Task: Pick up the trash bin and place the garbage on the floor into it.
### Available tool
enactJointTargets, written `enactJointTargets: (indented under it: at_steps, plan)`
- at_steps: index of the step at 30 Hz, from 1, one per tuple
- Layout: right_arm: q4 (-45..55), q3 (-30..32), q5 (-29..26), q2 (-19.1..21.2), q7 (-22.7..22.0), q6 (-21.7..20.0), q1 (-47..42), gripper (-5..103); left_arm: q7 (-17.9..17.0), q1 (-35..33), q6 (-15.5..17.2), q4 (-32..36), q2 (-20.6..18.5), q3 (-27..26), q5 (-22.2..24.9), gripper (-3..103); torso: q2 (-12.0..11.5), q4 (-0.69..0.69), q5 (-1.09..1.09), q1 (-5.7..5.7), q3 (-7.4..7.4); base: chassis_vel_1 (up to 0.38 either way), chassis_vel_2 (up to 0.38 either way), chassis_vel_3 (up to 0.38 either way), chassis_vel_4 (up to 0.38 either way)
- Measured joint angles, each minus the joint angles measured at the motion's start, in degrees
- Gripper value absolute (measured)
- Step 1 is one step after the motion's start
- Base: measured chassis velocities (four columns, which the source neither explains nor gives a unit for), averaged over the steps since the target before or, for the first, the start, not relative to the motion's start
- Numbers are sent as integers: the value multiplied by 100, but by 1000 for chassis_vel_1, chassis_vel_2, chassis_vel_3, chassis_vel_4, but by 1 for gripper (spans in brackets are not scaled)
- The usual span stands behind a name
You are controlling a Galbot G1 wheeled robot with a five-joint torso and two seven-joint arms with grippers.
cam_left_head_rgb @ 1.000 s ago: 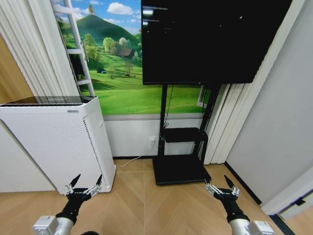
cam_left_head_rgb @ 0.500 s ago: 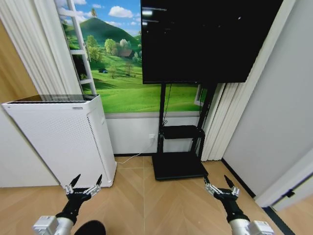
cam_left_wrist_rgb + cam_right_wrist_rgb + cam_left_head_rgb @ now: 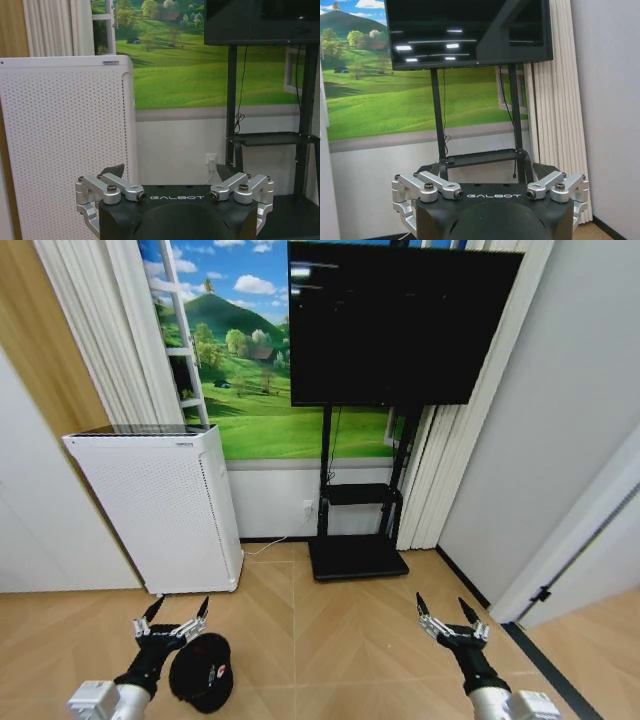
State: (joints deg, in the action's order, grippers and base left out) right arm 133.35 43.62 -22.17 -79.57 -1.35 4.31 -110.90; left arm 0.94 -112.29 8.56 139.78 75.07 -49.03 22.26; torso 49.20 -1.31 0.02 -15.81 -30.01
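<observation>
Both grippers hang low and empty, fingers spread: the left gripper [image 3: 173,618] near left, the right gripper [image 3: 449,618] near right. Behind stand the television [image 3: 390,325] and the white air purifier [image 3: 160,505]. The trash bin [image 3: 203,672] lies on the floor just beside the left gripper; likely light, stiff mesh, best pinched at the rim.

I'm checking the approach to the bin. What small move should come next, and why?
Probably back away from the trash bin, grippers held still. The bin lies on the floor right beside that gripper, its rim partly behind the left arm, and both grippers, the right gripper too, are open and hold nothing.
</observation>
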Motion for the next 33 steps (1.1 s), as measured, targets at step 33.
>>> enactJointTargets:
  at_steps: [33]
  plan:
    - [1,0,0,0,0,0,1,100,0,0,0,0,0,0,0,100,-17,1,-9,4,7,364,-347,-366,345]
